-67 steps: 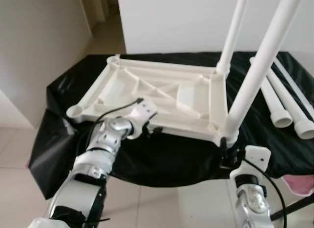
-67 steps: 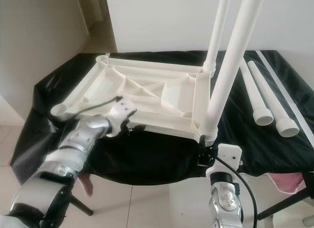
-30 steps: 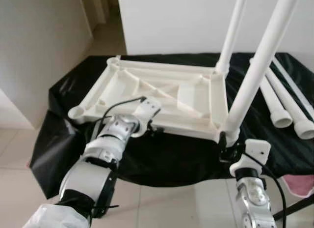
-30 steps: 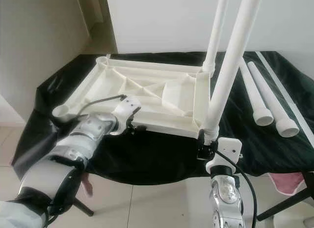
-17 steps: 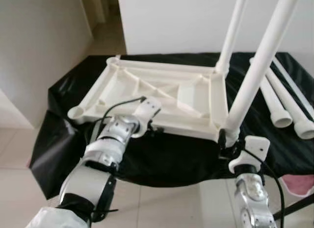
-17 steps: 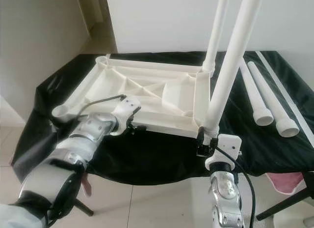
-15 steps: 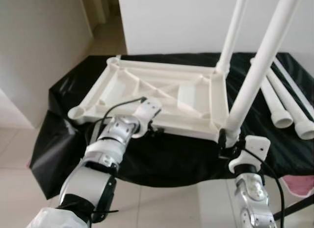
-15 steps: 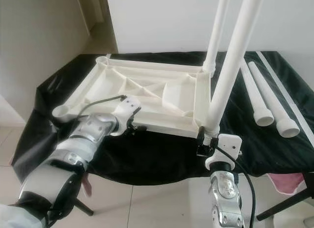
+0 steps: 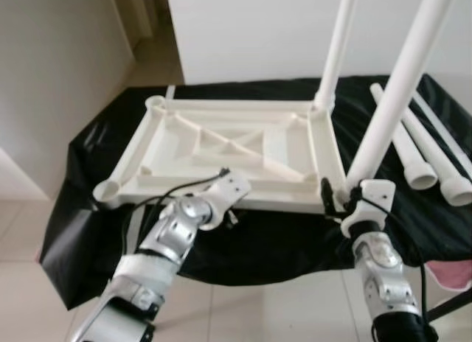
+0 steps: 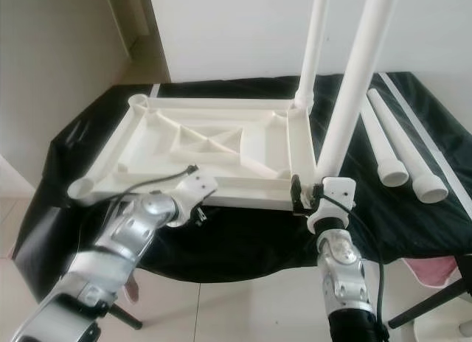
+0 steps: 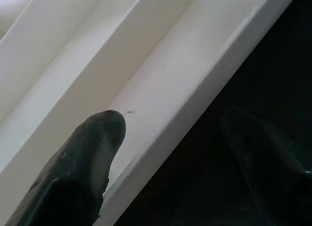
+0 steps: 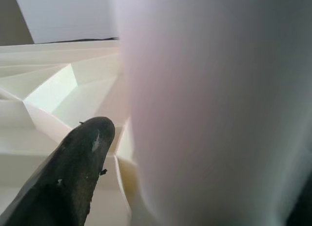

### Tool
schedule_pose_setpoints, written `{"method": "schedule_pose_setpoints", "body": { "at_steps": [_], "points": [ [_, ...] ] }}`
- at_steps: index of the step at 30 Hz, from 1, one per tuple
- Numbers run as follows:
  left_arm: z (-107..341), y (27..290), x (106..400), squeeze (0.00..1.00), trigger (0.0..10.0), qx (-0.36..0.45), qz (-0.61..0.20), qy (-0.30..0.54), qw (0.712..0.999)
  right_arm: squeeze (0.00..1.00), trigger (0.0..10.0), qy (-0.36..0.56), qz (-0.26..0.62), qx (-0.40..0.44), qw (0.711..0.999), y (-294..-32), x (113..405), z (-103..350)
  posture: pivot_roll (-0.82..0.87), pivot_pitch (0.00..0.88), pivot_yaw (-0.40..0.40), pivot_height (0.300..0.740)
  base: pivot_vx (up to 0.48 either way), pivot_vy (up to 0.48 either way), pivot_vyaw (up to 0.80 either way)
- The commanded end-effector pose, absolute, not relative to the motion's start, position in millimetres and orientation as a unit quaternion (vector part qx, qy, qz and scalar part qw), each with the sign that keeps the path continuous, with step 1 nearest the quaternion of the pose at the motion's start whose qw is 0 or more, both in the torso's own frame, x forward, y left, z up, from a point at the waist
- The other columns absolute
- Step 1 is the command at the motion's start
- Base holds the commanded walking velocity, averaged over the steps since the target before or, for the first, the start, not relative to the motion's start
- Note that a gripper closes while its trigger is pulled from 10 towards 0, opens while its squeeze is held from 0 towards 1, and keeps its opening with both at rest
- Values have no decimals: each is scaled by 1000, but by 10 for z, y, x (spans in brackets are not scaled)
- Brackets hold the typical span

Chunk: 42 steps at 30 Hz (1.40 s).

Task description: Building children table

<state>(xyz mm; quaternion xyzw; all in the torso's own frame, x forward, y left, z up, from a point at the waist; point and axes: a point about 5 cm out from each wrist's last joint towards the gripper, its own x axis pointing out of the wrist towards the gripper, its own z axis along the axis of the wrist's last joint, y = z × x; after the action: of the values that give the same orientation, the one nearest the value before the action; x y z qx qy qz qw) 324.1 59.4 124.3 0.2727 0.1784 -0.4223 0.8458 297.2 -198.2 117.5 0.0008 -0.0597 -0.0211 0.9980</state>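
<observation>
Upturned white plastic tabletop on a black-draped stand, two legs fitted: near corner leg, far corner leg; two loose legs alongside. Probably light, stiff and somewhat slick; best gripped at rim or leg base. Left gripper straddling the near rim, fingers apart, one finger inside. Right gripper at the near leg's base, one finger beside the leg; closure impossible to tell.
</observation>
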Motion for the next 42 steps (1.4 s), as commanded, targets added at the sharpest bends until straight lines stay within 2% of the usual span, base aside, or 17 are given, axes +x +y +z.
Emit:
{"method": "schedule_pose_setpoints", "body": {
  "at_steps": [1,2,4,8,10,16,19,22,28,32,42],
  "points": [
    [1153,505,3071,0,10000,215,-561,225,767,0,10000,-64,-1,4,998,-1903,3001,1178,-76,0,52,740,0,0,0],
    [1238,493,3147,0,10000,205,-543,195,791,0,10000,-75,1,4,997,-1886,3005,1209,-76,0,52,740,0,0,0],
    [1238,493,3147,0,10000,205,-543,195,791,0,10000,-75,1,4,997,-1886,3005,1209,-76,0,52,740,0,0,0],
    [1543,464,3151,0,10000,170,-526,94,828,0,10000,-118,5,16,993,-1834,2897,1257,-62,0,35,740,0,0,0],
    [1543,464,3151,0,10000,170,-526,94,828,0,10000,-118,5,16,993,-1834,2897,1257,-62,0,35,740,0,0,0],
    [1746,434,3042,0,10000,164,-515,-15,841,0,10000,-143,-17,24,989,-1801,2710,1254,-62,0,28,740,0,0,0],
    [1746,434,3042,0,10000,164,-515,-15,841,0,10000,-143,-17,24,989,-1801,2710,1254,-62,0,28,740,0,0,0],
    [1823,461,3053,0,10000,153,-486,-69,858,0,10000,-146,-43,25,988,-1851,2476,1212,-75,3,35,740,0,0,0],
    [1822,509,3116,0,10000,154,-465,-69,869,0,10000,-145,-51,22,988,-1878,2386,1193,-81,8,37,740,0,0,0],
    [1785,662,3251,0,10000,150,-424,-45,892,0,10000,-125,-70,11,990,-1955,2242,1101,-87,13,40,740,0,0,0],
    [1737,911,3388,0,10000,173,-374,-32,910,0,10000,-89,-104,4,991,-1999,2063,972,-90,23,44,740,0,0,0]
  ]
}}
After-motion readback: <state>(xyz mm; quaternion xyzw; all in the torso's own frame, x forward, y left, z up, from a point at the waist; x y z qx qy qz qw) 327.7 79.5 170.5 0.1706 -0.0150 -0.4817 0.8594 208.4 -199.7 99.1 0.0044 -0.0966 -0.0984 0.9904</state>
